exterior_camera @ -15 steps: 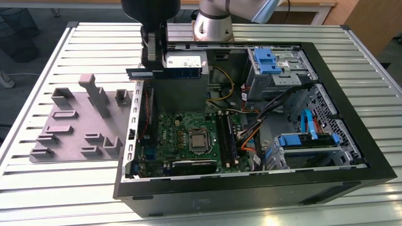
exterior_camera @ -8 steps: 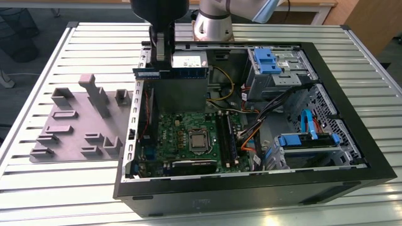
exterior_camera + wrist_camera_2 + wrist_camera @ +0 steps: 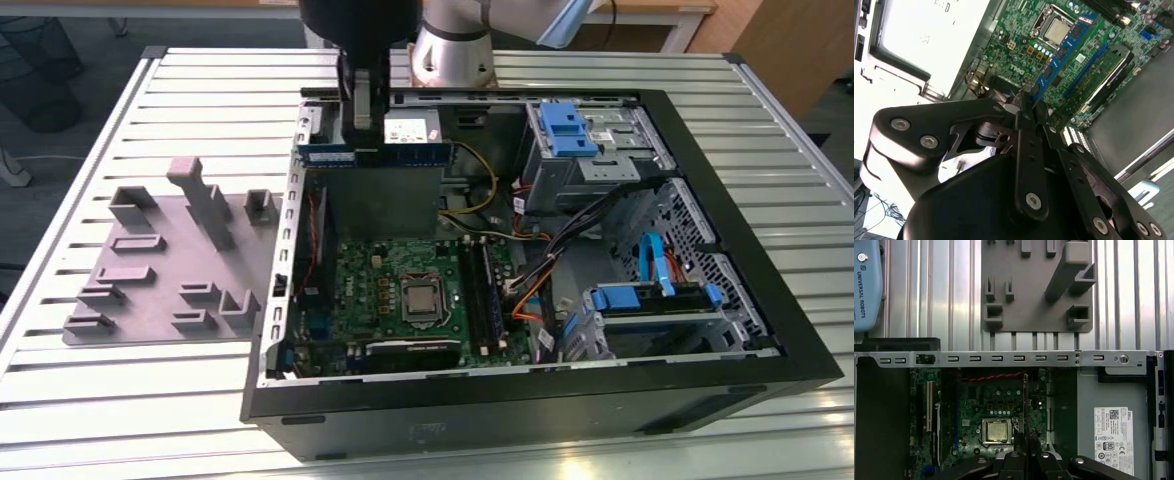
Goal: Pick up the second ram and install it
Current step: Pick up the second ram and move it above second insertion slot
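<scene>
Sitting mid-table on slatted metal table (image 3: 160, 90): open black computer case (image 3: 747, 330), green motherboard (image 3: 374, 285) inside. Beside the case, toward table's edge on the exterior view's left, grey plastic fixture plate (image 3: 147, 290). Over case's far side, black two-finger gripper (image 3: 1024, 107) clamped on thin blue-green ram stick (image 3: 1064, 47), held in air above motherboard.

A silver-grey tubular robot arm (image 3: 451, 55) with a pale blue joint cap (image 3: 866, 290) carrying dark lettering. Its matte black two-finger gripper (image 3: 1023, 106) has rounded linkage plates fastened with shiny round silver screws (image 3: 1034, 201).
</scene>
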Robot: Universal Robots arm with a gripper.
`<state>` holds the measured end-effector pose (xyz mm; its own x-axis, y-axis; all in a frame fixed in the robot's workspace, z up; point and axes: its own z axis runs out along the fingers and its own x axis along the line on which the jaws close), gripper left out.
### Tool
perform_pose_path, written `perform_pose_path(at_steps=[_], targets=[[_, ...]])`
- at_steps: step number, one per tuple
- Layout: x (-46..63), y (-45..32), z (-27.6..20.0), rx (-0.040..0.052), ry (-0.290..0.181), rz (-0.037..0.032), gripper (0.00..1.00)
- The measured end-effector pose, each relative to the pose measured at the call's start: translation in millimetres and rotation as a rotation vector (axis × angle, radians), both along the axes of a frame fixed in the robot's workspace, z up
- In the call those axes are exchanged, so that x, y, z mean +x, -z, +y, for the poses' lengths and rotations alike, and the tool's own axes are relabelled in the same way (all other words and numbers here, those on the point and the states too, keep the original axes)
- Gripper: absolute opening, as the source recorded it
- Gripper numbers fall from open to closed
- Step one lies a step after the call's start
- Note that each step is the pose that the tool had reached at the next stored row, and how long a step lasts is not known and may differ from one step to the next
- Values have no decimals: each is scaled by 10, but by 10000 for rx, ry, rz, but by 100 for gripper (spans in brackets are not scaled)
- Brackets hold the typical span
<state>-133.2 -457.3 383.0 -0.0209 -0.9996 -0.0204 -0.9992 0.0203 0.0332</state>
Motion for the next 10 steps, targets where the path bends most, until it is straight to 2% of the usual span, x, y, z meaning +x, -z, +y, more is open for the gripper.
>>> perform_pose_path(at_steps=[10], targets=[[159,0,0,0,0,0,14]])
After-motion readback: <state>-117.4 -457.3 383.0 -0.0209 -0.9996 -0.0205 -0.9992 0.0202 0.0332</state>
